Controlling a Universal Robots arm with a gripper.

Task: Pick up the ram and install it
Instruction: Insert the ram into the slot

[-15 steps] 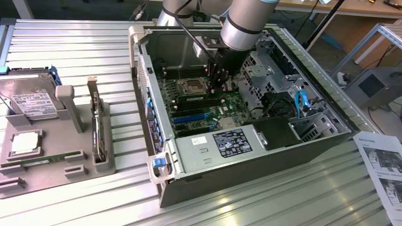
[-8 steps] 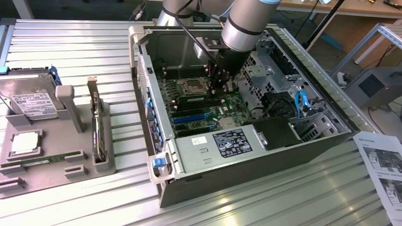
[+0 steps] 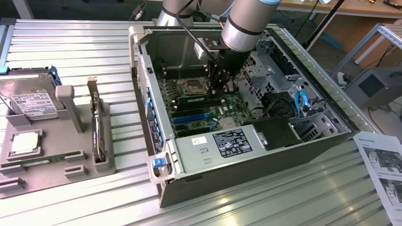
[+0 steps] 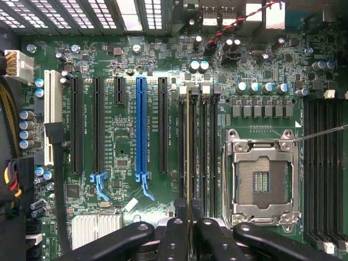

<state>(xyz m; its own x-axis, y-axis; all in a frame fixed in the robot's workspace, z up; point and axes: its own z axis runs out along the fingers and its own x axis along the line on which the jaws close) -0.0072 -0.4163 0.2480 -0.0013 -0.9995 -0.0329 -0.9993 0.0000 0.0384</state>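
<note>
Exterior view's left: grey tray (image 3: 63, 141) on the slatted table (image 3: 82, 47) – hard drive (image 3: 31, 101) at its back, silver processor chip (image 3: 24, 143) nearer the front. Centre: open computer case (image 3: 251, 181) lying on its side, motherboard (image 3: 188, 101) exposed. From the frame's top centre the arm (image 3: 248, 23) reaches down into the case, gripper (image 3: 217, 88) low over the board, just to the exterior view's right of the CPU socket (image 3: 190, 86). Lower right corner: printed sheet (image 3: 383, 165). Wrist view: fingers (image 4: 174, 236) clenched on the ram (image 4: 188, 152) — seen edge-on as a thin line, running lengthwise along the black memory slots (image 4: 204, 152), which sit between the long black expansion slot (image 4: 163, 125) and the open CPU socket. The ram lines up with the memory slot nearest that expansion slot; can't tell whether it touches the slot or is seated
</note>
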